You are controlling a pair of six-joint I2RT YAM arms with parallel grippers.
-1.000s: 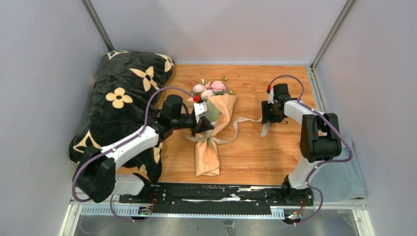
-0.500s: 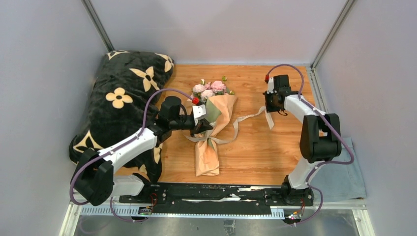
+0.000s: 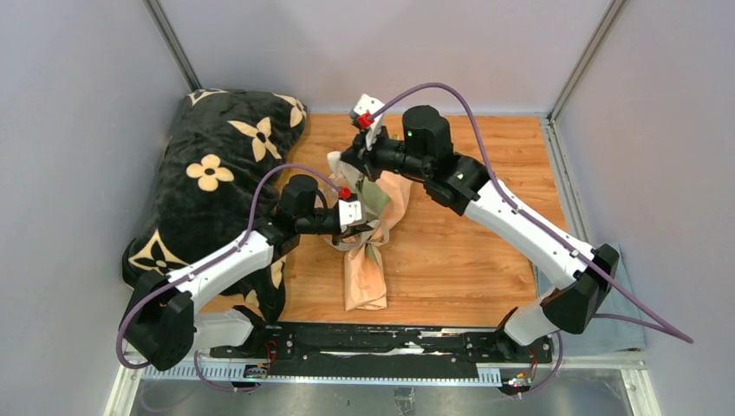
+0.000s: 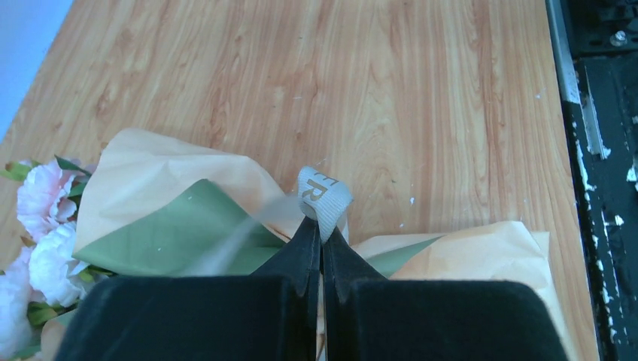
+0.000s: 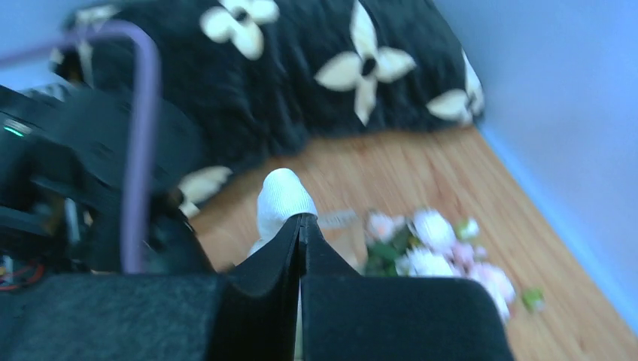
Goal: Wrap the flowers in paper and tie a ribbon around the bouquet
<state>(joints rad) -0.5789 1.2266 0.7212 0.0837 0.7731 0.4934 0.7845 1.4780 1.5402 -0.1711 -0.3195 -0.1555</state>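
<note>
So the bouquet (image 3: 366, 269) lies mid-worktop (image 3: 468, 260), narrow end toward the arms. Both are pinched fully closed on the ribbon (image 4: 324, 194): left end effector (image 4: 321, 226) at the bouquet's waist, right end effector (image 5: 301, 219) up over the flowers (image 5: 425, 256). Ribbon's soft, light, probably slippery, so I'd grip near its ends. From above the right arm hides the flowers, and the right wrist view is blurry.

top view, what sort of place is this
Probably a robot lab cell: a left arm and right arm bolted to a rail at a wooden table, plain grey walls closing it in, and a bouquet as prop.
</note>
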